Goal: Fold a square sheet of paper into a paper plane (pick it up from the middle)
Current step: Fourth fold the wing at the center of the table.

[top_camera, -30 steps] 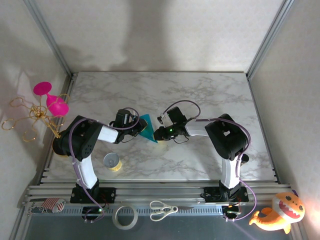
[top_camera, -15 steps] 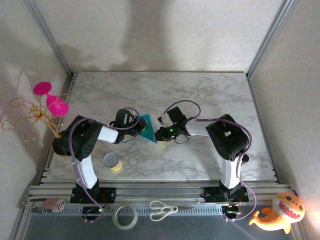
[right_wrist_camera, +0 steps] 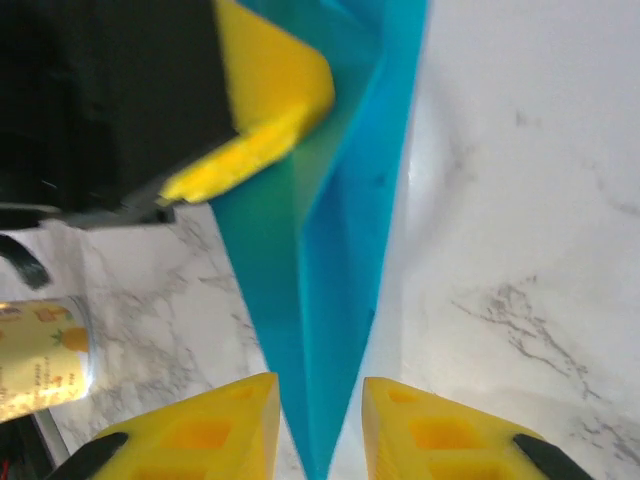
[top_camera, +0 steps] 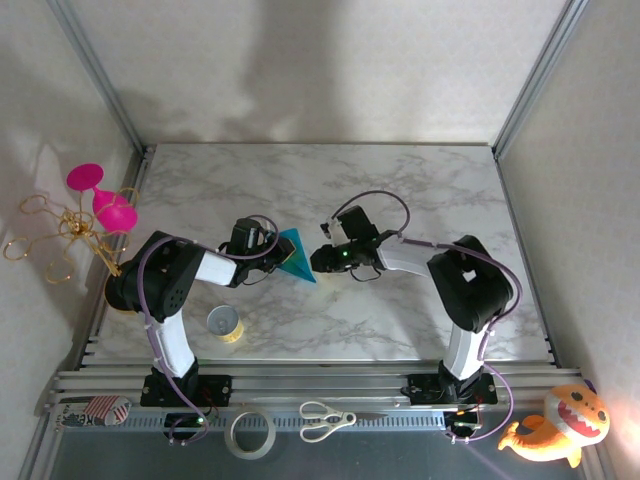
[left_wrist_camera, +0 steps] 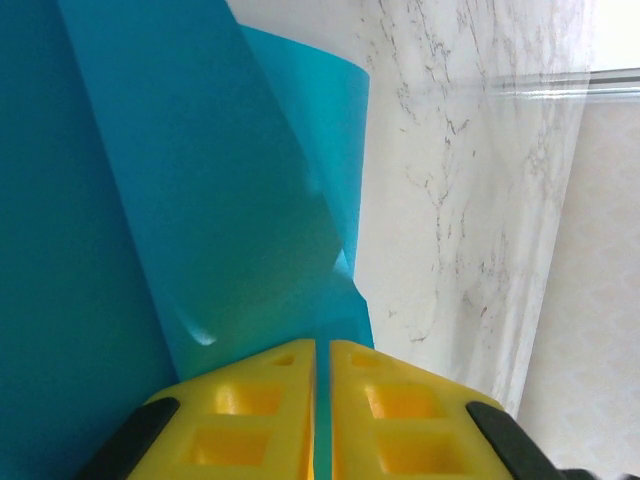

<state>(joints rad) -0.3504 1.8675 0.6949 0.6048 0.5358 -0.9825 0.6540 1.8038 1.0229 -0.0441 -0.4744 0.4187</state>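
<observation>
Left gripper (left_wrist_camera: 322,400) is pinched tight on the folded teal paper (top_camera: 296,254), which sits mid-table (top_camera: 420,190) between the two arms. Right gripper (right_wrist_camera: 320,390) has its jaws apart, straddling the paper's pointed tip with a gap on either side.

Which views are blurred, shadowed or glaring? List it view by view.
Top external: sharp, soft grey shadows on the back wall, washed-out brightness around the plush toy. Left wrist: the folded paper is crisp, one small glare spot near its crease. Right wrist: softest, the paper's edges and the right fingers slightly smeared.
</observation>
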